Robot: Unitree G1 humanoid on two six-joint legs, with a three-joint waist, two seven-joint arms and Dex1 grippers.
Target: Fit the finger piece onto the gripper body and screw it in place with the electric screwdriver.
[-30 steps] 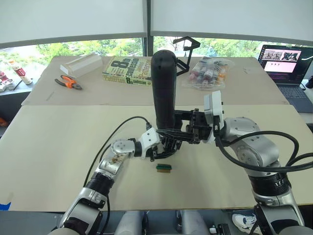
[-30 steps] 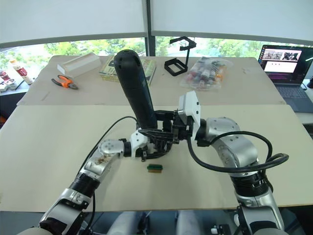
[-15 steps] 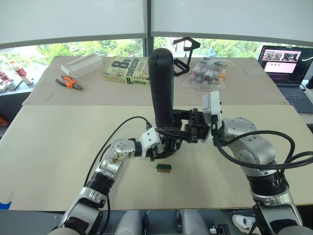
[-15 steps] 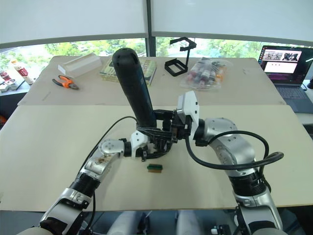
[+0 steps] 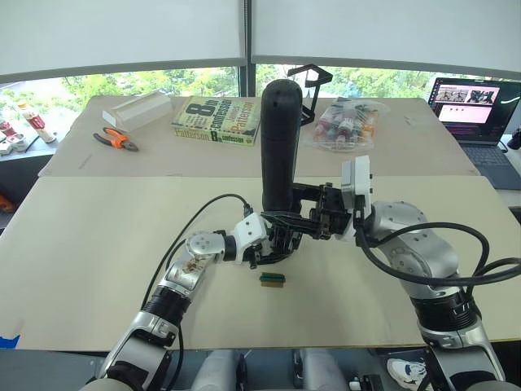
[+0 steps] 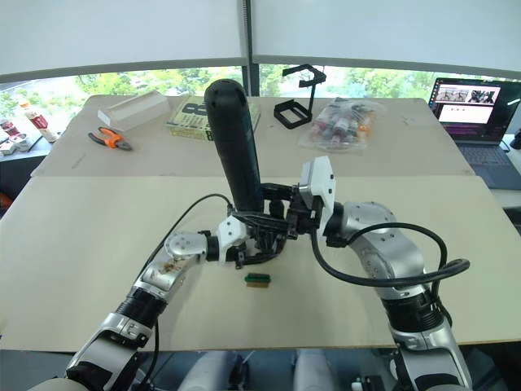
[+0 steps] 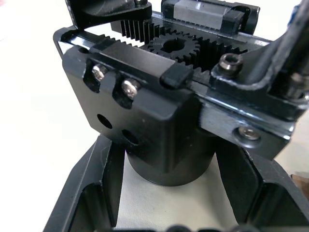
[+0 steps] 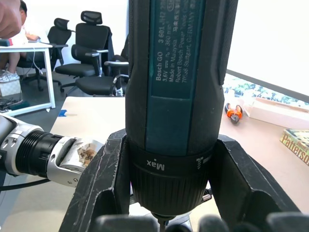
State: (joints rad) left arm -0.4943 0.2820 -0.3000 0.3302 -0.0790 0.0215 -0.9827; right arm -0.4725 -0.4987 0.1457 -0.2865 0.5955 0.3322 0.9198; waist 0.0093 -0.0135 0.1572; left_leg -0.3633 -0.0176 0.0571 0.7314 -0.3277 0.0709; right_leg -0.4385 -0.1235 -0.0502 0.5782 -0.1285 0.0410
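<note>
Green-and-brown small block: lies alone on the pale table, the nearest loose item to me, just in front of both grippers.
Left gripper: I see its two black fingers closed snugly on either side of the stubby cylindrical base of the small black gripper body; I hold it just above the table.
Gripper body detail: the left wrist view shows toothed racks, a round gear and silvery screw heads on its upper face.
Right gripper: its black fingers clamp the collar of the long thick black electric screwdriver.
Electric screwdriver: stands nearly upright, butt end high, bit end down right over the gripper body; whether the bit touches a screw I cannot tell.
Finger piece: I cannot pick it out apart from the assembly.
Far table, left: orange-handled pliers, a white box, a thick book.
Far table, centre: black wire-frame stand, clear bag of small bottles.
Far right: open laptop.
</note>
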